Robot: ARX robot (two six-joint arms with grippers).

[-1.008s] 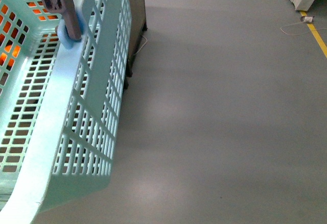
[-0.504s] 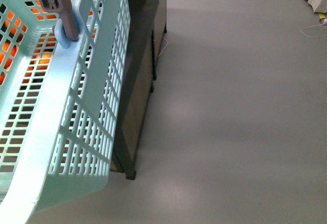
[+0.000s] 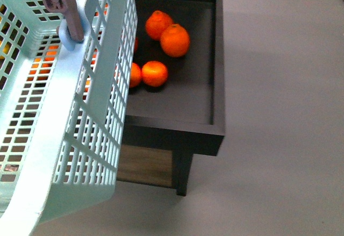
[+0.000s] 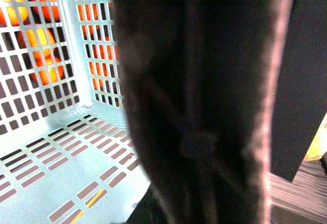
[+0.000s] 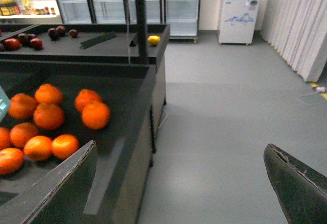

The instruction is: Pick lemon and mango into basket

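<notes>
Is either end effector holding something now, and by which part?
The right end effector is open and empty. The left one is holding the basket by its brown handle.

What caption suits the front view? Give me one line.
Pale blue basket fills the left, beside a dark display bin holding loose oranges.

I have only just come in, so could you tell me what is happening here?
The robot faces a dark display table of oranges. The aqua basket is at its left, and the part of its floor that shows is bare. The right gripper is open and empty, so apparently no fruit has been picked yet.
</notes>
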